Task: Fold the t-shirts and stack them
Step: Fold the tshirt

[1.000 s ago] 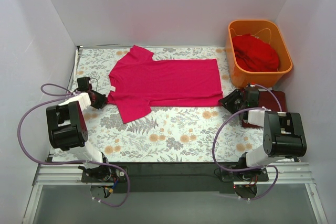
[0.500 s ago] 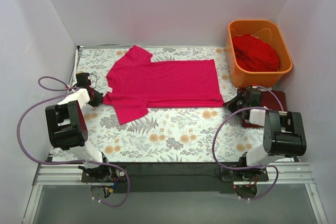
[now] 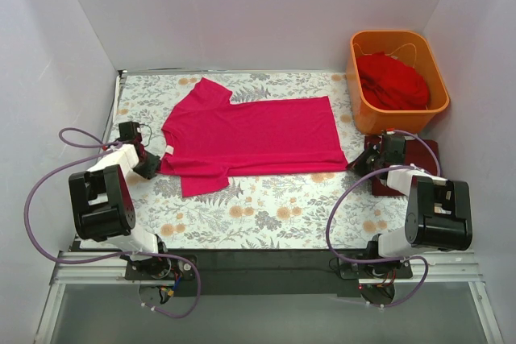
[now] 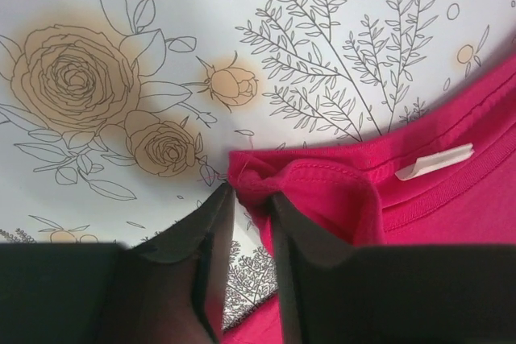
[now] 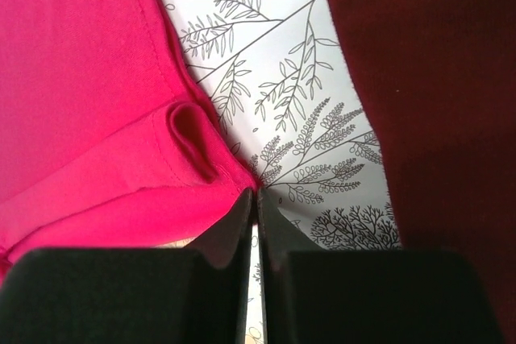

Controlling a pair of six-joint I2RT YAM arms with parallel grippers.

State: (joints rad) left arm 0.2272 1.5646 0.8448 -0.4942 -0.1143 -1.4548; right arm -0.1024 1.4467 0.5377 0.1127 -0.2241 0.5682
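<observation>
Pinching the magenta t-shirt's [image 3: 250,130] collar fold in the left gripper [image 4: 250,196], jaws barely apart on the fabric. Clamping its hem corner in the right gripper [image 5: 255,196], jaws pressed together. Spread flat across the table's [image 3: 266,215] middle. Pull evenly apart and low, then lift both ends together for a straight fold.

Left tool [image 4: 250,196] pinches bunched pink t-shirt [image 4: 339,199] edge over floral cloth [image 4: 105,94]

Robotics lab test cell. Boxed in on three sides by plain white panel walls [image 3: 242,6]. Black left robot arm [image 3: 101,199] and black right robot arm [image 3: 435,215] bolted to silver metal rail [image 3: 266,267]; looped purple cables [image 3: 36,199]; grey floral-print cloth [image 3: 266,211] spread over counter.
</observation>
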